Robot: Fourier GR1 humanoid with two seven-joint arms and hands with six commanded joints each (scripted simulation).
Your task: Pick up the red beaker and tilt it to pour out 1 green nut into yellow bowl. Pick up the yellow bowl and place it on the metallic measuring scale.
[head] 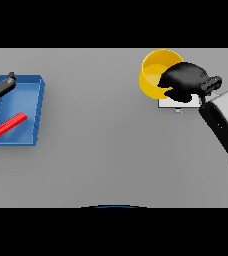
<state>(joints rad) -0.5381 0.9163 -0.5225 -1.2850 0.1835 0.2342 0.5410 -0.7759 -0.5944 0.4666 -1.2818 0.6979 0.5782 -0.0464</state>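
**Yellow bowl held over the scale, ready to set down**

At the far left, the left hand (0,87) shows at the edge of the view, above the back corner of a blue tray (38,107); whether its fingers are open or curled cannot be told. The tray sits on the grey worktop (106,150) and holds a red bar-shaped thing (6,125) lying slantwise, which may be the red beaker on its side, though that is not certain. No green nut can be made out anywhere.

The middle of the worktop carries nothing that shows.

On the right, the right hand (183,80) has its fingers curled over the near rim of the yellow bowl (153,70), gripping it. The bowl appears tipped, its mouth facing partly towards the view. Just beneath hand and bowl, a pale flat plate peeks out: most likely the metallic measuring scale (172,104), mostly hidden.

The step in hand looks like the placing. To do it well, the bowl should be levelled first, centred over the plate, then lowered straight down until its base rests flat, and only then should the fingers loosen. Letting go while it is tipped risks it rolling off or spilling whatever is inside.

The worktop is plain, flat grey throughout; nothing of the room beyond it is visible.
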